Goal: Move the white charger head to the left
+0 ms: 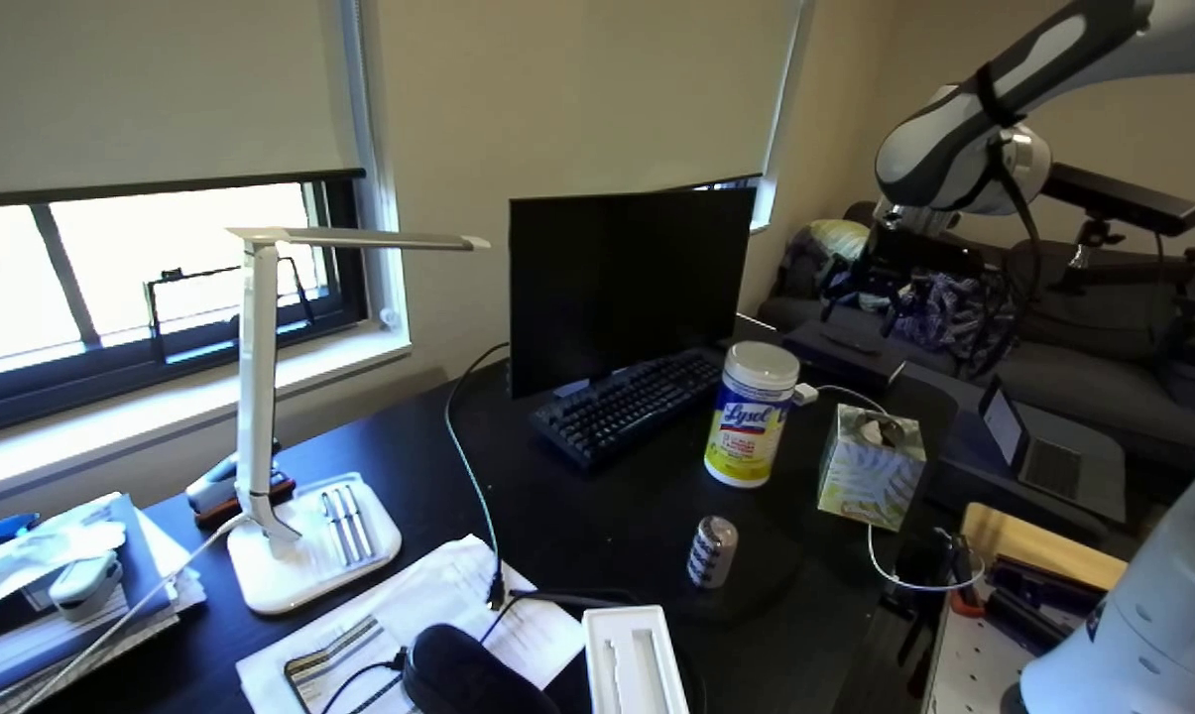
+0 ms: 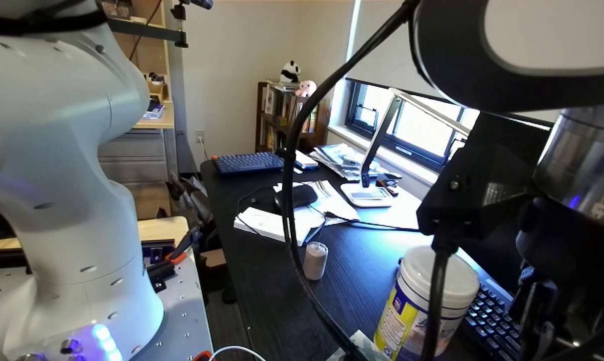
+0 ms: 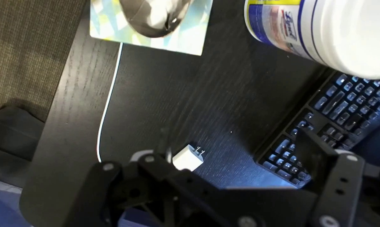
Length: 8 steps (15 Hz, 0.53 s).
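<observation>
The white charger head [image 3: 187, 158] lies on the dark desk in the wrist view, its two metal prongs pointing to the upper right. Its lower edge is partly hidden by a gripper finger. In an exterior view the charger head [image 1: 804, 394] shows just beside the Lysol canister, with a white cable running from it. In an exterior view [image 2: 537, 311] my gripper is large and dark at the right, and the charger head does not show there. My gripper [image 3: 235, 140] is open and empty above the desk, with its left finger near the charger head and its right finger over the keyboard.
The Lysol canister [image 1: 751, 416] and the tissue box [image 1: 872, 466] stand near the charger head. The white cable [image 3: 108, 101] runs from the tissue box. The keyboard [image 1: 627, 407] and monitor [image 1: 627, 288] are behind. A small cylinder [image 1: 712, 551] and a desk lamp [image 1: 258, 377] stand further off.
</observation>
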Each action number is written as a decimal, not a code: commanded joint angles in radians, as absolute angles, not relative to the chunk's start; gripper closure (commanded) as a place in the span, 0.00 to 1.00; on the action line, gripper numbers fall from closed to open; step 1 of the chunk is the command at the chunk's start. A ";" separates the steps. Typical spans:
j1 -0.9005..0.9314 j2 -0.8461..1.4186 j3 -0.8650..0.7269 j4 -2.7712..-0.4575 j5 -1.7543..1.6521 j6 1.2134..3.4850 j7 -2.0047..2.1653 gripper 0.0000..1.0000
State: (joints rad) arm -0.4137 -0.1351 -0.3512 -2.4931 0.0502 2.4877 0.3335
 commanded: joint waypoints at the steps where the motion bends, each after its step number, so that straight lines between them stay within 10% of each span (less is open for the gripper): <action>1: -0.411 -0.135 -0.350 -2.492 0.051 2.486 0.333 0.00; 8: -0.409 0.024 -0.317 -2.456 0.052 2.675 0.687 0.00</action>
